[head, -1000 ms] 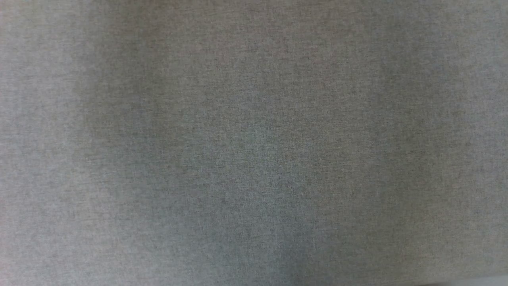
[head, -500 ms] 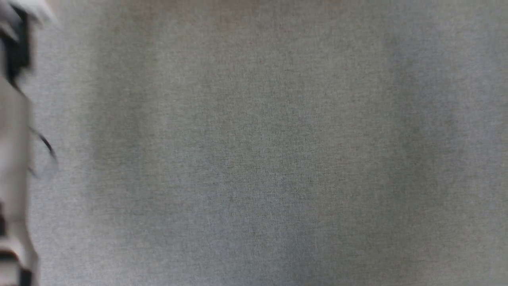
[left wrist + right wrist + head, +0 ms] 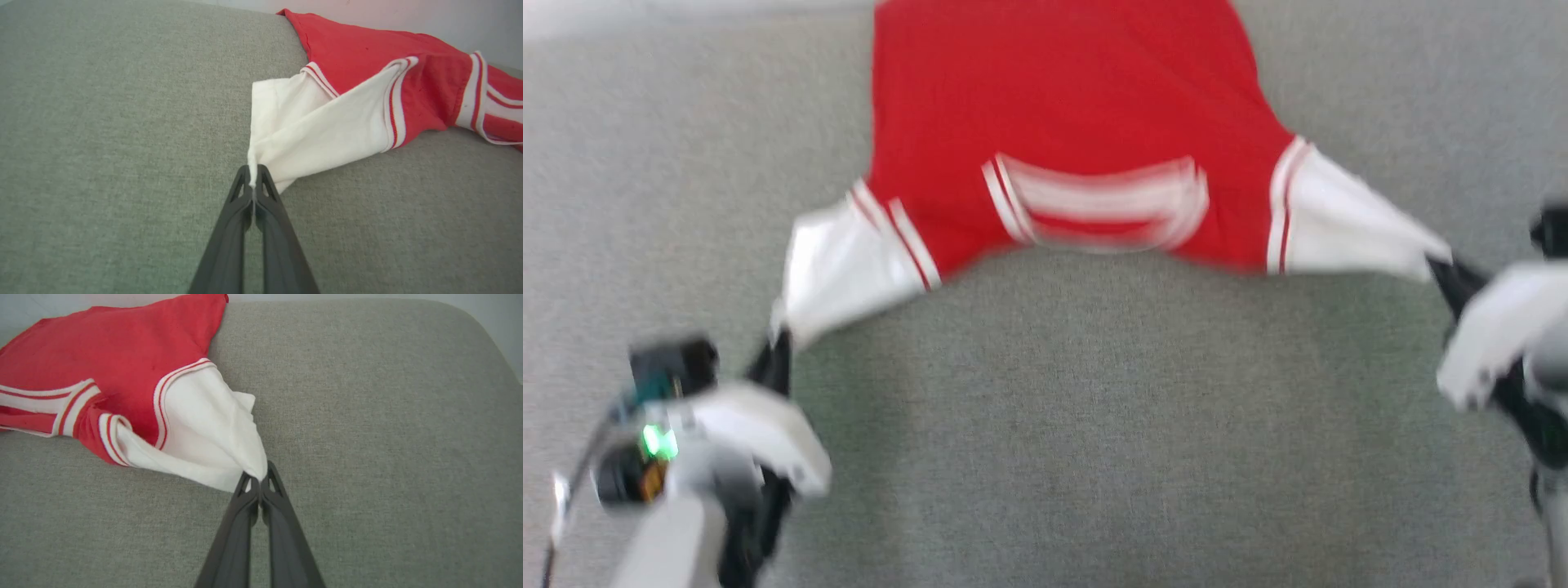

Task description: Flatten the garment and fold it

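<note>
Item under inspection: the garment (image 3: 1062, 114), a red jersey with white sleeves and red-and-white stripe trim. It lies spread on the grey fabric-covered bench (image 3: 1094, 441). Its striped neck trim (image 3: 1098, 204) is on the edge nearest the robot, and its red body runs away towards the far rim of the bench. The head view is blurred, so fine detail on the cloth cannot be read there.

Left pincer (image 3: 253, 181): fingers pressed together on the bunched tip of the garment's left-hand sleeve (image 3: 318, 130). A sliver of white cloth shows between the finger ends. The sleeve is drawn out from the red body into a taut, creased cone, with part of it folded over on itself. This pincer stands outside the garment, off its near left corner.

Right pincer (image 3: 259, 479): fingers likewise pressed together, pinching the tip of the right-hand sleeve (image 3: 196, 428). That sleeve is pulled to a point away from the red body and lifted slightly off the bench near the grip. This pincer stands outside the garment, off its near right corner.

Between the two grips the garment's near edge bows away from the robot. The red panel shows shallow wrinkles beside each sleeve seam. A pale wall (image 3: 408, 16) rises just behind the garment's far end.
</note>
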You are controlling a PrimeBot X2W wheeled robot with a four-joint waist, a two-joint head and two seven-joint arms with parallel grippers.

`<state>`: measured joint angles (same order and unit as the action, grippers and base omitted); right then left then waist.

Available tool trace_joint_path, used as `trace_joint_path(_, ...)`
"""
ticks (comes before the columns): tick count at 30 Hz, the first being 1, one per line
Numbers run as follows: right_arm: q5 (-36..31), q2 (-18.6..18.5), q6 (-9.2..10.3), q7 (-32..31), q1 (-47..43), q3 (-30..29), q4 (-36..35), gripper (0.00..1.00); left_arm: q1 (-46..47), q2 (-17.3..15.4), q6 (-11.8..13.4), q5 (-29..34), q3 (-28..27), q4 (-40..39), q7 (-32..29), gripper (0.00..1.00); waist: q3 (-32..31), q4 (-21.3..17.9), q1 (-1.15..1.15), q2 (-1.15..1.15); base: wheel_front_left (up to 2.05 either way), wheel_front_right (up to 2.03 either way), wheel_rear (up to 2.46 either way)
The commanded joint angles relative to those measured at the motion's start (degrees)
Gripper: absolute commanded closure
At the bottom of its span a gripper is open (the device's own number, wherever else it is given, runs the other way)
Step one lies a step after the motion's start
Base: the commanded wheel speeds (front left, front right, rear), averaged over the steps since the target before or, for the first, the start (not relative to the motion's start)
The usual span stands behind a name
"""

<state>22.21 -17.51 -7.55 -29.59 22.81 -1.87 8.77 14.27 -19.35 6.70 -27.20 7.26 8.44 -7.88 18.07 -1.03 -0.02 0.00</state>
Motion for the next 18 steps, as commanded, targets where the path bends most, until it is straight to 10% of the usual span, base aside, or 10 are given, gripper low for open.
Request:
trace_joint_path(1,-0.7,2.1,0.06,-1.2,-5.5,-3.3,-3.8,1.00,-5.6,1.3,1.3,-1.5,-0.5,-3.1,-0.8,1.00,-5.2,0.7,0.02,0.00,0.00,0.00,0.00)
trace_joint_path(9,-4.9,12.8,0.06,-7.3,-21.4,-13.5,-13.5,1.00,-19.0,5.4,5.8,-4.7,-2.4,-7.3,0.2,1.00,-8.1,1.3,0.02,0.00,0.00,0.00,0.00)
trace_joint_path(18,-2.8,14.6,0.06,-12.5,-31.0,-18.6,-12.1,1.00,-25.2,6.3,6.6,-6.2,-2.8,-5.7,0.2,1.00,-9.2,2.2,0.02,0.00,0.00,0.00,0.00)
